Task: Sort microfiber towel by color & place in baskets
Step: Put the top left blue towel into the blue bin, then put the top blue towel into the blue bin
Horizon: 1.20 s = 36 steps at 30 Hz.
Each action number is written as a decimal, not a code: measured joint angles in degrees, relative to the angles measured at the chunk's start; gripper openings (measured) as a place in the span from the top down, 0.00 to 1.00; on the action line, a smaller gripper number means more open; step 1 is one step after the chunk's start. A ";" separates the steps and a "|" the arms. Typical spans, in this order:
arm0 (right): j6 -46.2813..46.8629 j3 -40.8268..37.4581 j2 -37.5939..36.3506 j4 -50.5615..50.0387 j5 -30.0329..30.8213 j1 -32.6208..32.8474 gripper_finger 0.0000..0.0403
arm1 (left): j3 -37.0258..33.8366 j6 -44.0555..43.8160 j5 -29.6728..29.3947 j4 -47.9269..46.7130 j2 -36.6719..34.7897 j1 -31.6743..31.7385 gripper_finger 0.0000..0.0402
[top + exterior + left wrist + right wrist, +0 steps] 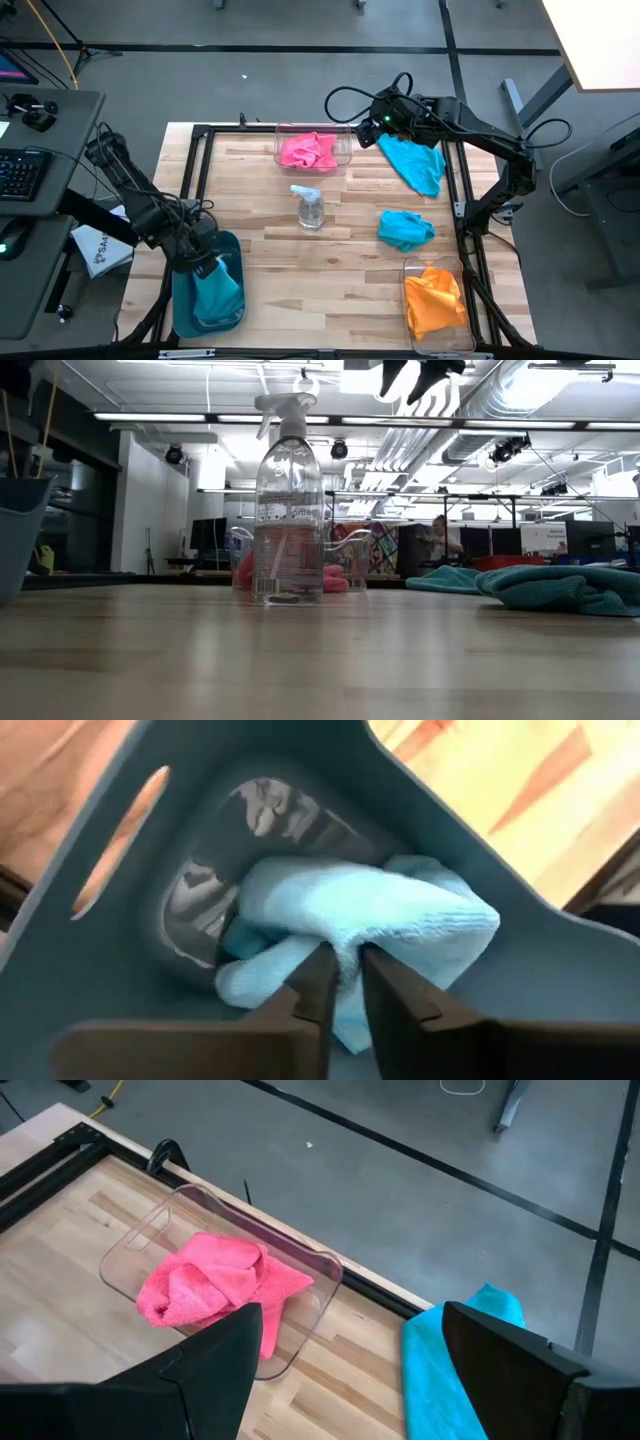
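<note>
L arm bent low at near-left corner, left pincer (342, 982) pointing down, fingers (312, 985) nearly together. R arm reaches across far-right edge, right pincer (345, 1350) raised, fingers spread wide.

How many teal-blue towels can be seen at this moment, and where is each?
3. One teal-blue towel lies on the table's far right, near the right gripper; another mid-right on the wood; a third inside the teal basket, between the left gripper's fingers. More could lie hidden beneath it.
</note>
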 joint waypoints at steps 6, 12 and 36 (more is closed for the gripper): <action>-0.68 0.00 0.00 0.00 -1.22 0.02 0.24 | 1.88 8.15 4.36 1.10 -0.27 4.22 0.69; -4.49 0.00 0.00 0.00 -1.28 0.00 0.24 | 6.66 16.80 4.53 0.78 -1.86 10.25 0.54; -7.23 -18.03 5.10 -7.22 -14.90 -12.75 0.24 | 13.79 68.65 10.38 26.87 8.09 68.33 0.51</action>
